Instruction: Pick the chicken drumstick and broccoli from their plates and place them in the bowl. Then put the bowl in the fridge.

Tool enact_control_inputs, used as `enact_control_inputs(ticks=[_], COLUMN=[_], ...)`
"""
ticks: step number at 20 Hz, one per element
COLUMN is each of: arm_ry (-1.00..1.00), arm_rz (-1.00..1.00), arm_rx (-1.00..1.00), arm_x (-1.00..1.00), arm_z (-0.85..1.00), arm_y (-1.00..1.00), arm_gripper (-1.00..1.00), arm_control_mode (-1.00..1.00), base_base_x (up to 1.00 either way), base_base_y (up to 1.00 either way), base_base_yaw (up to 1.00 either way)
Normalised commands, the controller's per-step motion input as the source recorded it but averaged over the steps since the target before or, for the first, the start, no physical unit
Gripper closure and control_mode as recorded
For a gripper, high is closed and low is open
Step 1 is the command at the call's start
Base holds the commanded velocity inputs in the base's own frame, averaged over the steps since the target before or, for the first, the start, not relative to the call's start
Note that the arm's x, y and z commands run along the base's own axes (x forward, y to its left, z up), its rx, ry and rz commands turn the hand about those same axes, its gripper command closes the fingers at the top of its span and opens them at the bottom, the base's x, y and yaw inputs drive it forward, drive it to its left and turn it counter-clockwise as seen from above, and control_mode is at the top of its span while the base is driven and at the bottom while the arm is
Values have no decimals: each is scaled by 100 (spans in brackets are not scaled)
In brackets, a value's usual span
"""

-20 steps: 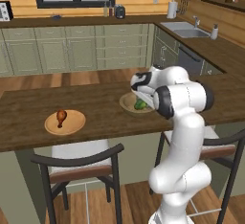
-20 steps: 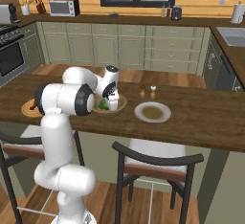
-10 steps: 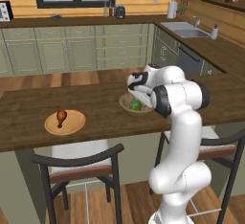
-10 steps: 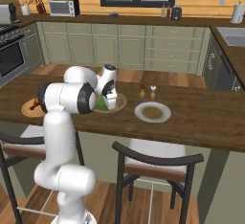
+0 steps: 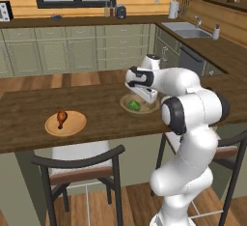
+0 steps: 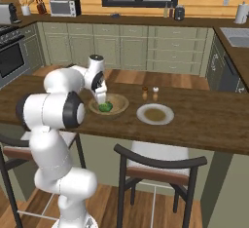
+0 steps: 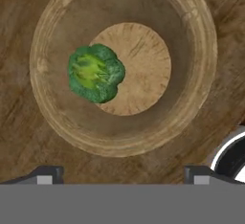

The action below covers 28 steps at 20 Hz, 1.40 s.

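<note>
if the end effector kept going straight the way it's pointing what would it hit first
Probably the bowl: the open end effector points down into it, with the broccoli lying off to one side of centre. Depth is unclear, so a finger could touch the broccoli first.

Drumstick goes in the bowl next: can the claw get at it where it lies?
Probably yes: the drumstick lies uncovered on its plate, and the claw over the bowl is open.

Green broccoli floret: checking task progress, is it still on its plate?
No, the green broccoli floret lies inside the deep wooden bowl.
</note>
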Motion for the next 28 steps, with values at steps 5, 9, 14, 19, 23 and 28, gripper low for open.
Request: enact_control_inputs(ticks=[5,9,14,19,23,28], arm_ry=[0,0,1,0,0,0], arm_rz=[11,26,19,21,22,16], arm_rx=[-7,-4,-9,-7,-10,-5], arm_x=[-98,-76,-7,25,32,38], arm_z=[3,23,28,0,-8,-32], arm_y=[100,100,100,100,99,82], arm_gripper=[-100,-100,-100,-100,-100,-100], arm_control_mode=[-100,-100,-100,-100,-100,-100], base_base_x=[0,0,0,0,0,0], base_base_y=[0,0,0,0,0,0], base_base_yaw=[0,0,0,0,0,0])
